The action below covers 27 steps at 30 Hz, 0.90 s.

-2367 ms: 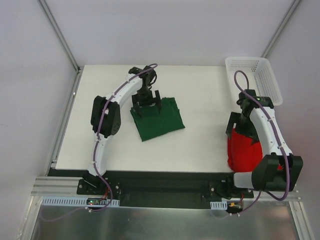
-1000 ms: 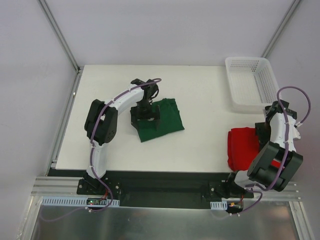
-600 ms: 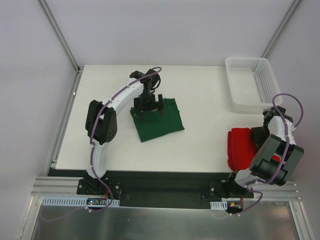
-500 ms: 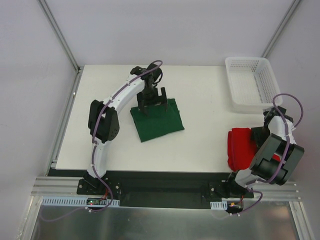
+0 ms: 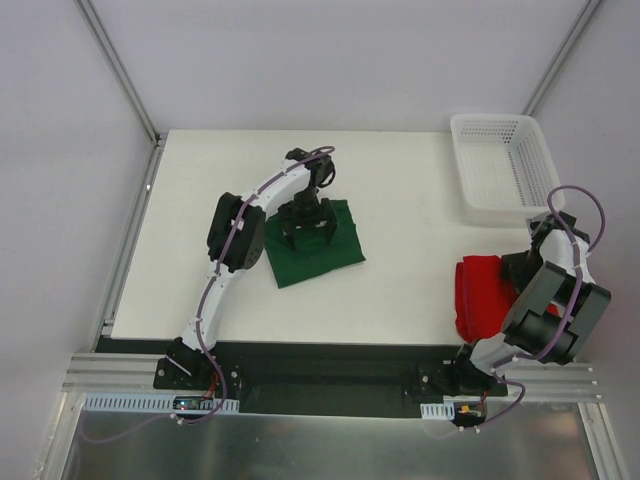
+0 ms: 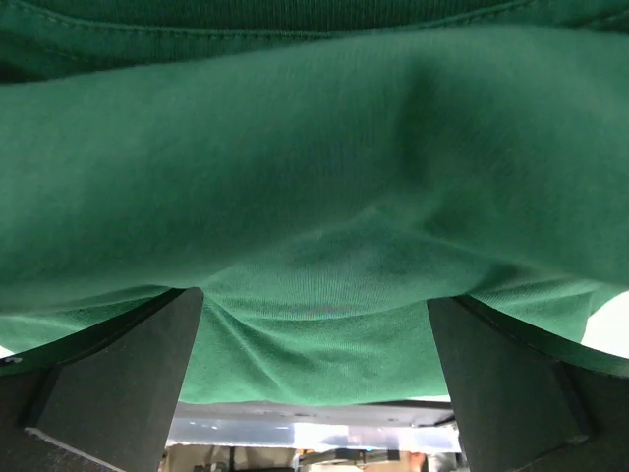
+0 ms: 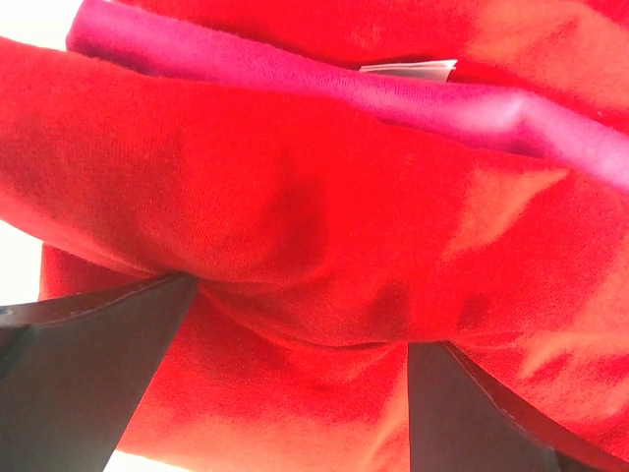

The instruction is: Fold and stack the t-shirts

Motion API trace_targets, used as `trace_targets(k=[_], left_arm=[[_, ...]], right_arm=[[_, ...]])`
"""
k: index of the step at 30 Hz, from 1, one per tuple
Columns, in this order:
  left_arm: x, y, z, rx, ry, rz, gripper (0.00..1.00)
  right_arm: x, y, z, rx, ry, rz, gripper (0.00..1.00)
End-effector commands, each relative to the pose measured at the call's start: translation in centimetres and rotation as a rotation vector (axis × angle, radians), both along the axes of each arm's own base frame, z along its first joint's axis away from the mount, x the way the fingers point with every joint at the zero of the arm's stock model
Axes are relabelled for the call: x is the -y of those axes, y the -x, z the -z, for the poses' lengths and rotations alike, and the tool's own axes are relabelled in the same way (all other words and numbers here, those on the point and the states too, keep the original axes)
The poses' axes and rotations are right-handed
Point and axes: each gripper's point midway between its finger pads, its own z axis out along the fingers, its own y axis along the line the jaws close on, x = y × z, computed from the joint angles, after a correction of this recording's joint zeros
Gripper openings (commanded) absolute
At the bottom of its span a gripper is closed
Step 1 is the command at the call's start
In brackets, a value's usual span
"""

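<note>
- Top external view: a dark green cotton t-shirt (image 5: 335, 250), folded to a tilted rectangle, lies flat near the middle of the white desk (image 5: 200, 200). The left arm (image 5: 262, 195) reaches across in a long arc and points its wrist straight down, so the left arm's fingers (image 5: 296, 234) sit on the shirt's far part. A bright red t-shirt (image 5: 480, 295), also folded to a rectangle, lies at the desk's near right edge, well apart from the green one. The right arm (image 5: 560, 265) is folded back tightly over its own base, wrist turned toward the red cloth just to its left; its fingers are mostly hidden here. A white plastic mesh basket (image 5: 505, 165) stands in the far right corner.
- Left wrist view: green fabric fills the frame and bulges down between the two dark fingers (image 6: 118, 383), which stand spread wide at either lower corner, unclamped. The cloth lies directly ahead of the tips and touches them; a stitched hem runs across the top.
- Right wrist view: red fabric fills the frame, a purple collar band (image 7: 295, 74) and a small white label (image 7: 408, 69) running across the top. The right arm's fingers (image 7: 88, 369) are likewise parted wide, a fold of cloth swelling between them, ungripped.
- Judged from this, each arm has its own shirt right at its tips; stacking would mean carrying the red one leftward to the green.
</note>
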Motion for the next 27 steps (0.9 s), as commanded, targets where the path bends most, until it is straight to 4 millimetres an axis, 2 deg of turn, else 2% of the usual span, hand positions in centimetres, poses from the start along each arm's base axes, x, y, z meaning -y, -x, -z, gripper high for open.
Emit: trace_targets(k=[1,4,8,9,10,16,20,24,26,27], left_arm=[[-2.5,1.3,0.6,-0.047,-0.137,0.003,0.99],[-3.2,1.7,1.5,-0.071,-0.17,0.016,0.99],[-6.0,2.2,1.5,-0.086,-0.242,0.0,0.99],[-6.8,2.8,1.7,-0.111,-0.26,-0.016,0.99],[-7.9,2.5,1.5,-0.113,-0.263,-0.044,0.99],[-11.6,2.3,-1.1,-0.075,-0.268,-0.134,0.99],[-13.9,2.2,-3.1,-0.04,-0.249,-0.206,0.99],[-14.7,2.9,-4.2,-0.016,-0.225,-0.236,0.99],[-14.6,2.9,-4.8,0.002,-0.209,-0.241,0.99],[-14.6,3.0,-4.9,0.006,-0.207,-0.241,0.99]], right_arm=[[0.2,-0.9,0.1,0.022,-0.018,-0.021,0.96],[0.3,-1.0,-0.1,0.023,-0.015,-0.04,0.96],[0.3,-1.2,0.0,0.023,-0.025,-0.063,0.96],[0.2,-1.3,0.1,0.025,-0.032,-0.065,0.96],[0.1,-1.3,0.4,0.023,-0.039,-0.067,0.96],[-0.5,-2.4,1.5,0.02,-0.095,-0.115,0.96],[-1.2,-4.4,1.7,0.011,-0.125,-0.19,0.96],[-2.7,-6.0,2.2,-0.01,-0.167,-0.254,0.96],[-4.2,-6.7,3.2,-0.044,-0.212,-0.301,0.96],[-4.7,-7.5,2.8,-0.047,-0.222,-0.327,0.96]])
